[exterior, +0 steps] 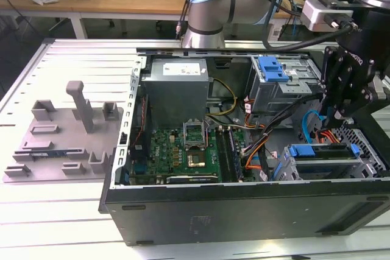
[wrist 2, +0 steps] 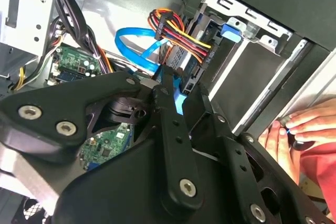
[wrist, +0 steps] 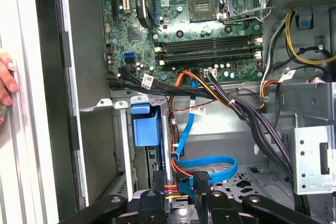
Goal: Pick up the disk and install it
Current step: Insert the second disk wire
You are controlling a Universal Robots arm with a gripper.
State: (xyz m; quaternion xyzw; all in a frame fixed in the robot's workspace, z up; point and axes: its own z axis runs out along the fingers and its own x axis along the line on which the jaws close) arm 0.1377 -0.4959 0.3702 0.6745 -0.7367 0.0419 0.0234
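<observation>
— Looking into the open computer case (exterior: 244,214), where does the disk (exterior: 320,151) sit?

— In the drive cage (exterior: 365,165) at the corner of the case on the exterior view's right. Only its blue carrier front is plain to see; the silver body is hidden by the cage walls. In the first wrist view the same blue front (wrist: 144,127) shows, slotted between metal rails.

— And the gripper (exterior: 332,117)?

— It hangs just above that cage, its black linkage covering part of the wiring. In both wrist views its tip (wrist: 181,182) (wrist 2: 181,95) lies among the plugs at the back of the cage, close to a blue data cable (wrist: 210,163) and a bundle of red, yellow and black power leads (wrist 2: 178,27). The pincer is part open; whether a plug is between its fingers, I cannot tell: the plugs and the linkage overlap there.

— Anything else at the edges?

— A person's hand (wrist 2: 294,129) rests by the case wall, cut off by the frame. The motherboard (exterior: 183,150) lies exposed, and a grey fixture tray (exterior: 61,132) stands outside the case on the exterior view's left.
</observation>
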